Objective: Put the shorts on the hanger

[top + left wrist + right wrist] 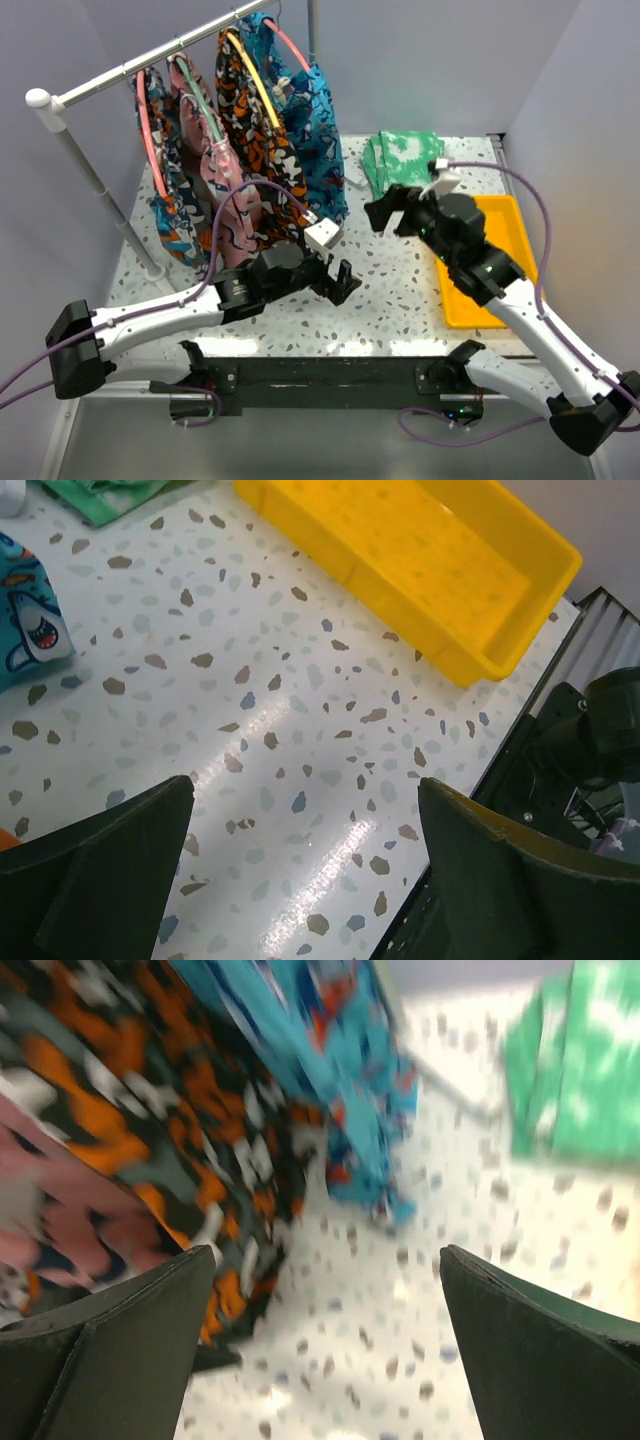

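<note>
The turquoise shorts [318, 130] hang at the right end of the rail on the coral-pink hanger [292, 46], whose arch shows above the fabric. In the left wrist view a corner of the shorts [28, 630] with a white shark shows at the left edge. They are blurred in the right wrist view, where the shorts [340, 1070] hang at top centre. My left gripper [338, 280] is open over the speckled table, below the shorts, holding nothing [305, 875]. To the right of the shorts my right gripper [386, 212] is open and empty [325, 1350].
On the rail [150, 62] hang orange-black shorts [255, 150] on a yellow hanger, a pink garment [215, 170] and another patterned one. A green-white cloth [402, 158] lies at the back. A yellow tray [500, 250] sits on the right, under the right arm.
</note>
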